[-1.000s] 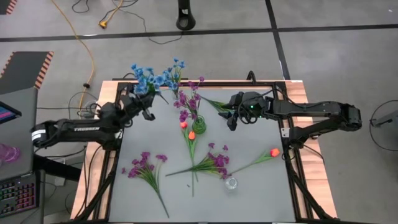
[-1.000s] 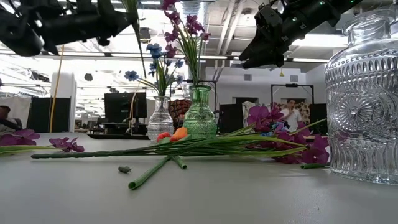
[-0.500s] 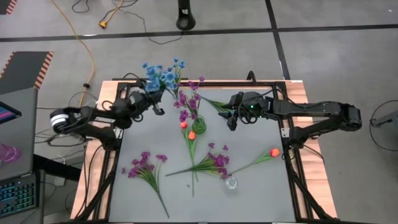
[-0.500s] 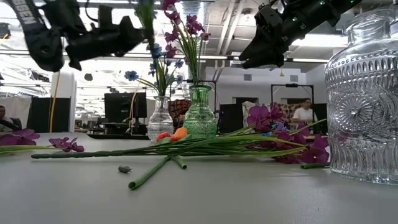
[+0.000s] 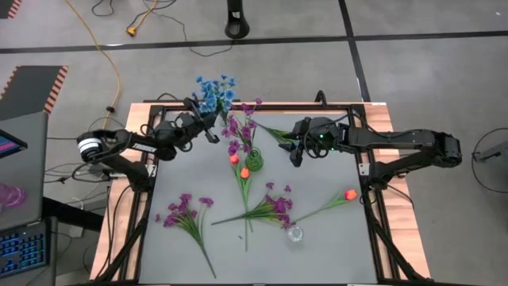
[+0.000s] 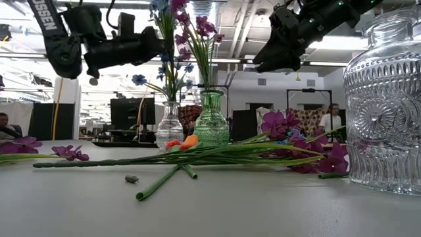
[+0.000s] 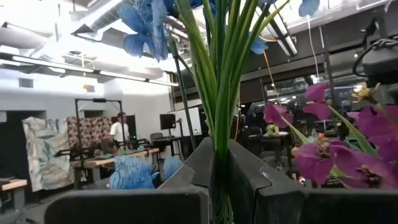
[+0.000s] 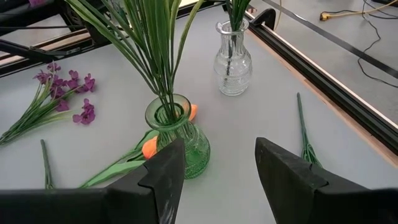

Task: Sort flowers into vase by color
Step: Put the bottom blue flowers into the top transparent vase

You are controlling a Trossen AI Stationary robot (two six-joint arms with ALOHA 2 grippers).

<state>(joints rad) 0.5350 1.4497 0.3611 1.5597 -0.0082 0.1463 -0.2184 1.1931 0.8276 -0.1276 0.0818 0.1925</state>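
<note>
Thin green stems of a blue sprig (image 5: 212,90) are clamped in the closed left gripper (image 5: 208,127); the right gripper (image 5: 294,152) is held open to the right of the ribbed green glass vase (image 8: 176,134).

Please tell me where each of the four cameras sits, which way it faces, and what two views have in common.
High: above, facing down; both arms and the table show.
Low: table height, facing level; both arms overhead.
Left wrist: on left arm; left gripper shut on blue sprig.
Right wrist: on right arm; open right gripper to the right of green vase.
Shared: the green vase, in the high, low and right wrist views.
</note>
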